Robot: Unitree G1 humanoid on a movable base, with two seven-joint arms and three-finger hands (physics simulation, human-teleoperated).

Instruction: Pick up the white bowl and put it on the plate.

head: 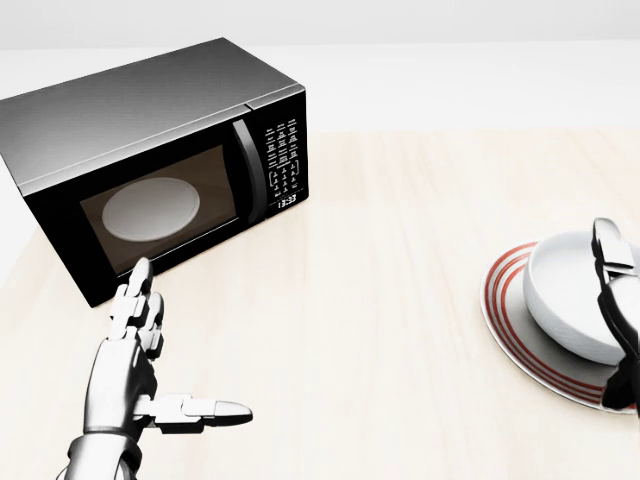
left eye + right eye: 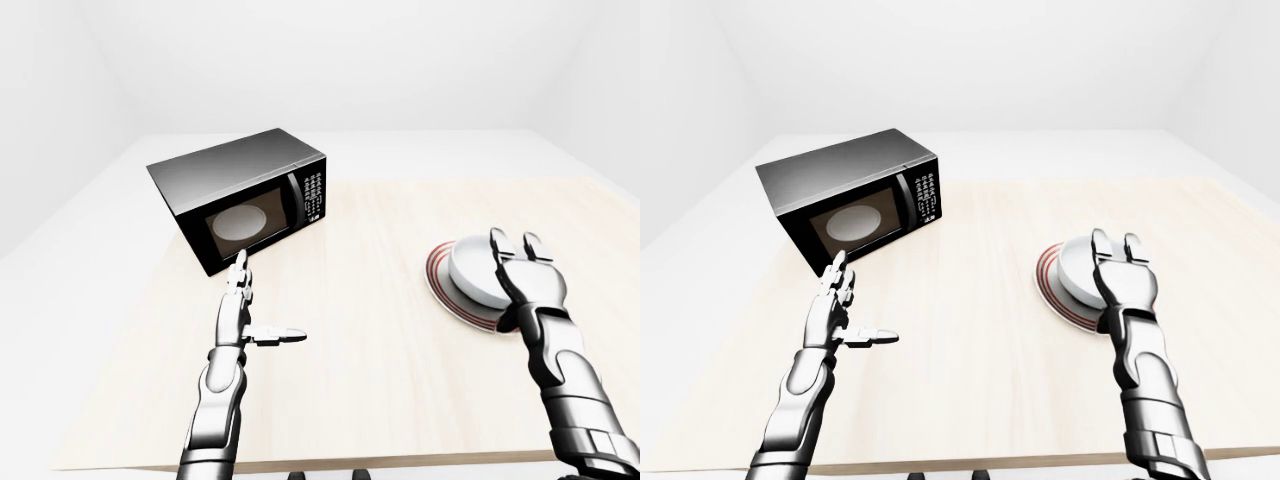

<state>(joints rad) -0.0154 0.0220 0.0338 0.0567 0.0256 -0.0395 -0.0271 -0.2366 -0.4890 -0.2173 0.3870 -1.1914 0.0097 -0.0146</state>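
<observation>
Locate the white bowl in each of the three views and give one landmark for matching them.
Left-eye view: bowl at right of middle, on the plate, partly behind the right hand.
Head view: bowl at the right edge, lower half.
Right-eye view: bowl right of middle, on the plate.
Shared landmark: the microwave, upper left in all three.

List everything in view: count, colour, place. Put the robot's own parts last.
table: one, pale wood, under everything.
microwave: one, black, door shut, upper left of the head view.
plate: one, white with red rings, right edge of the head view.
bowl: one, white, sitting on the plate.
left hand: one, silver, open, raised over the table below the microwave, holding nothing.
right hand: one, silver, fingers spread open, at the bowl's right side, not closed round it.
</observation>
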